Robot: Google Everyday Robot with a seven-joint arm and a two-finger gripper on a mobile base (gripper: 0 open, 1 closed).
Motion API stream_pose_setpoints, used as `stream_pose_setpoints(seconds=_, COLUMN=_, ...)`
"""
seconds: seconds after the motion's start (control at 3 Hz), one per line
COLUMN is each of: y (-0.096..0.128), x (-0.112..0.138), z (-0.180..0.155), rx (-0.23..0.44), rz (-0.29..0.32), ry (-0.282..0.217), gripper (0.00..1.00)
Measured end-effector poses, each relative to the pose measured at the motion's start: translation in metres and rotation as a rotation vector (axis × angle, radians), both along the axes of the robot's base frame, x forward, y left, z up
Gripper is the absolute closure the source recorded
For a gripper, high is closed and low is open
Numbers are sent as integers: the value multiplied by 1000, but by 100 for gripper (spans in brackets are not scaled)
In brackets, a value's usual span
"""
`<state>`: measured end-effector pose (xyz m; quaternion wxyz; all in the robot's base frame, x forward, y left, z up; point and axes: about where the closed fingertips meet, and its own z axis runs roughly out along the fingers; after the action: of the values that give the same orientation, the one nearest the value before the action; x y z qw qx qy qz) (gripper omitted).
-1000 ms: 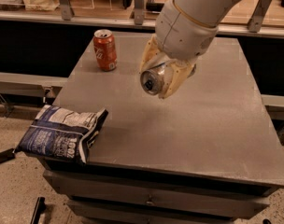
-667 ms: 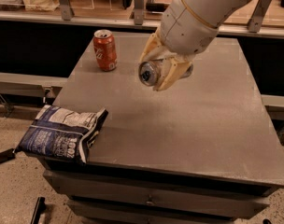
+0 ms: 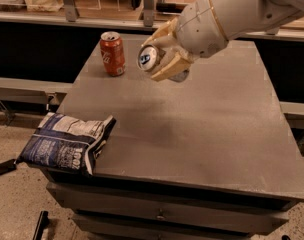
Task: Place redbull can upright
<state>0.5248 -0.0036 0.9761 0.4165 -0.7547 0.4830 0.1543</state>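
My gripper (image 3: 159, 54) hangs above the back middle of the grey table (image 3: 212, 124), its cream fingers (image 3: 167, 69) shut on the redbull can (image 3: 149, 58). The slim silver and blue can is held off the table, tilted on its side, with one round end facing the camera and to the left. Its body is mostly hidden between the fingers. The white arm reaches in from the upper right.
An orange-red soda can (image 3: 113, 53) stands upright at the table's back left, close to the left of the gripper. A dark blue chip bag (image 3: 67, 143) lies over the front left edge. A counter runs behind the table.
The gripper has lifted and moved back and slightly up with the can, and the arm has swung so it now reaches in from the right.
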Motion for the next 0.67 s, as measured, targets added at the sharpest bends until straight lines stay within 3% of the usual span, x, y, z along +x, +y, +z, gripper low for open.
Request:
stream_pose_setpoints(seconds=0.33, y=0, x=11, z=-6, rx=140, rz=-70, ry=47, gripper=100)
stream_pose_setpoints(seconds=0.67, y=-3, x=18, z=-25, rx=230, rz=-103, ry=131, gripper=100)
